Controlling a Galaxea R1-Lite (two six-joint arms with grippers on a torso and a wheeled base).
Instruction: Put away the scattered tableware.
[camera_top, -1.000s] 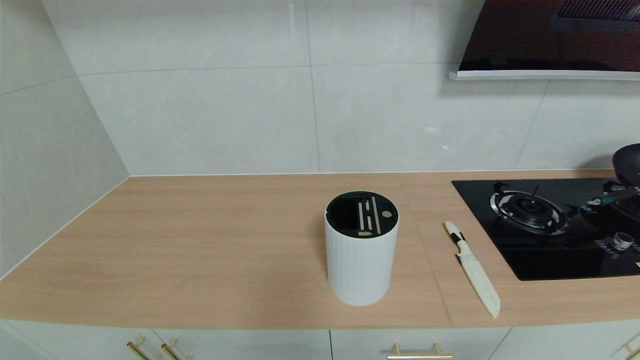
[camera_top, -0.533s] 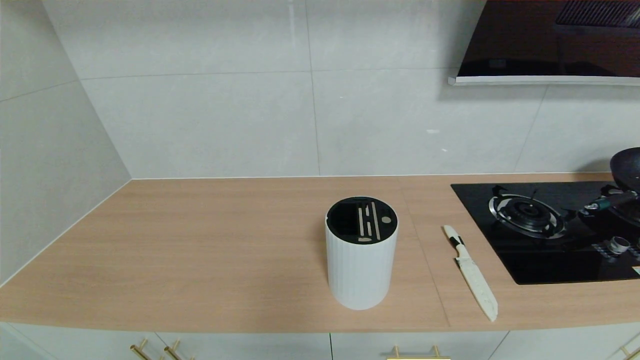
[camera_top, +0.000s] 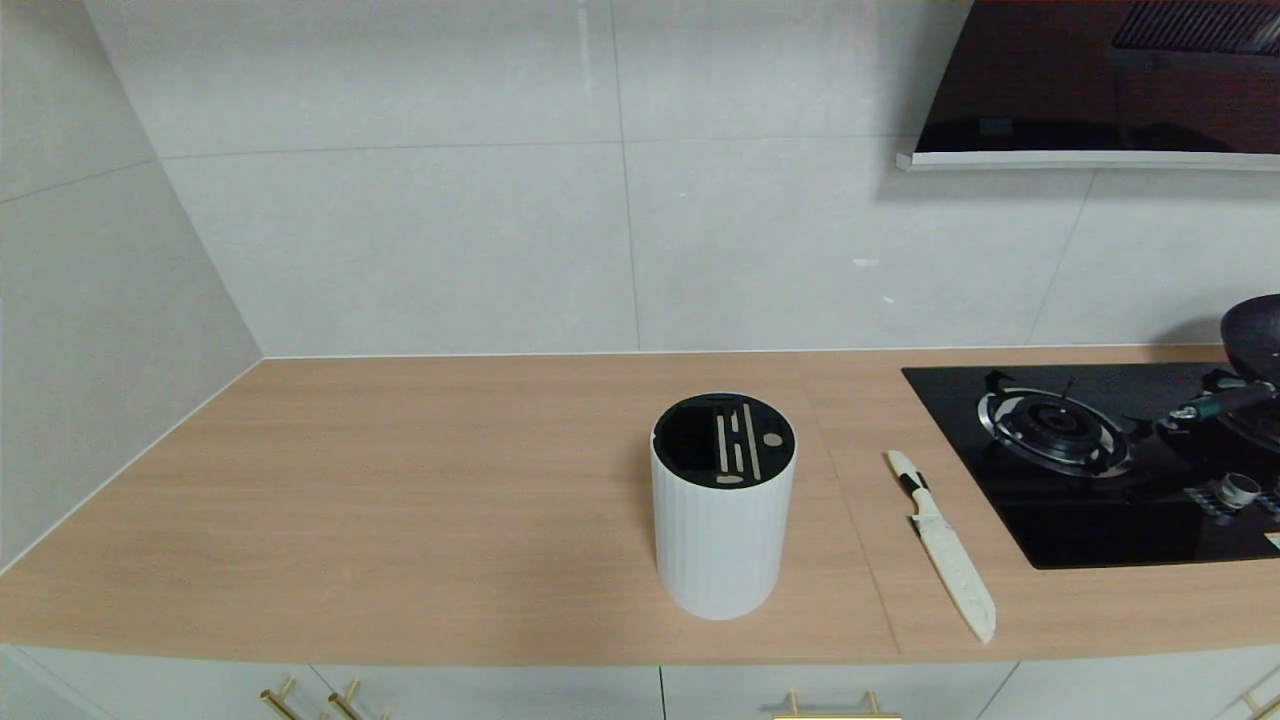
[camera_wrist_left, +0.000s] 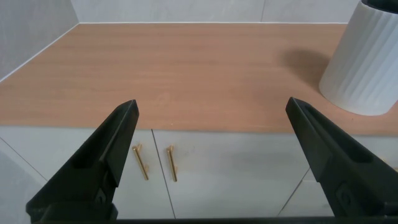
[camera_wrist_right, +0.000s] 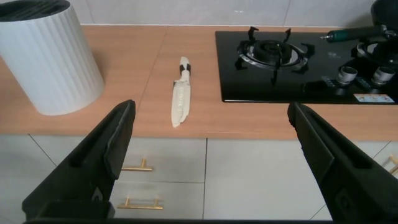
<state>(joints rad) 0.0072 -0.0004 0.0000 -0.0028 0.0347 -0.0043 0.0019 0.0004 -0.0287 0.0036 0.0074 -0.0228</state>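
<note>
1 knife (camera_top: 941, 546) flat on counter (camera_top: 400, 480), near upright white holder (camera_top: 722, 525)

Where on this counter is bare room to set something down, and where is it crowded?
The widest bare patch of counter runs from the left wall to the holder. A narrower strip lies between holder and knife. Crowded: the hob side, with burner and pan.

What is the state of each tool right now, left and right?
Left tool: open, holding nothing.
Right tool: open, holding nothing.
</note>
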